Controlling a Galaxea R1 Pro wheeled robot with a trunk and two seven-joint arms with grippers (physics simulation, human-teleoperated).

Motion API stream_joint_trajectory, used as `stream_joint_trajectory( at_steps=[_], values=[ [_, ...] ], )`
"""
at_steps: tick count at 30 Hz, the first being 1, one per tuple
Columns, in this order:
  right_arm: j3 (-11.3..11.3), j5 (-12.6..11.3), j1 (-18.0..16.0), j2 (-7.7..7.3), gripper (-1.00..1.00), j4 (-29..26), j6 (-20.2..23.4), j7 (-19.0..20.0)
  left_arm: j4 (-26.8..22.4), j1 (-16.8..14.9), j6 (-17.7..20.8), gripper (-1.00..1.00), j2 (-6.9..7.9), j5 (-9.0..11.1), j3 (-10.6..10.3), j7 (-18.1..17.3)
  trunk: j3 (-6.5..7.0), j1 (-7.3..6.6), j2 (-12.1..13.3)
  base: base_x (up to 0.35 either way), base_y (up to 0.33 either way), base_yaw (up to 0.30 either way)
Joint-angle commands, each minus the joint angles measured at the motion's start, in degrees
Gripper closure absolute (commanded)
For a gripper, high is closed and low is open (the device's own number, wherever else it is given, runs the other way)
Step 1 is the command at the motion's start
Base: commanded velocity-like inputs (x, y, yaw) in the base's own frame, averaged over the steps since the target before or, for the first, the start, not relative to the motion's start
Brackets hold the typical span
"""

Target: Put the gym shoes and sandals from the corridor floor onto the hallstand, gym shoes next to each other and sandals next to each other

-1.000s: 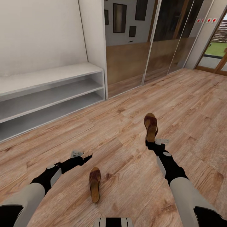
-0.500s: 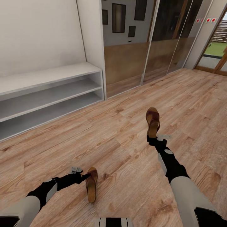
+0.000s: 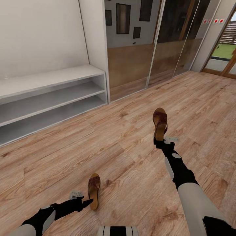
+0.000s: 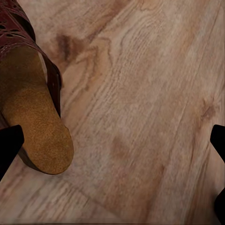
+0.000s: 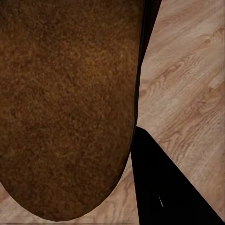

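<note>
Only the near sandal is lying on the corridor floor [image 3: 124,147], beside the spread-open left claw [image 3: 86,203]; far sandal [image 3: 160,123] is held up in the right claw [image 3: 160,141]. The hallstand [image 3: 52,98] is sitting empty.

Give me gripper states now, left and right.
Left gripper: open, empty, beside the near sandal.
Right gripper: holding the far sandal up by the heel.

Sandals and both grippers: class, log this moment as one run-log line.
left gripper: open beside near sandal | right gripper: holding far sandal up by heel | hallstand: no shoes visible
</note>
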Motion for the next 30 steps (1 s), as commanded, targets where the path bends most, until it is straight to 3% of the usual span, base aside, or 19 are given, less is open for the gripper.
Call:
stream_joint_trajectory(
  at_steps=[1,30],
  values=[
    [-0.1,0.3,0.0,0.02,1.0,0.0,0.2,-0.1,0.0,0.0,-0.2,-1.0,0.03,0.3,-0.3,-0.1,-0.04,-0.02,0.0,-0.034,0.0,0.0],
    [-0.1,0.3,0.0,0.02,1.0,-0.2,1.0,-0.1,0.1,0.0,-0.2,-1.0,0.03,0.4,-0.3,0.1,-0.04,-0.02,0.0,-0.002,0.0,0.007]
  ],
)
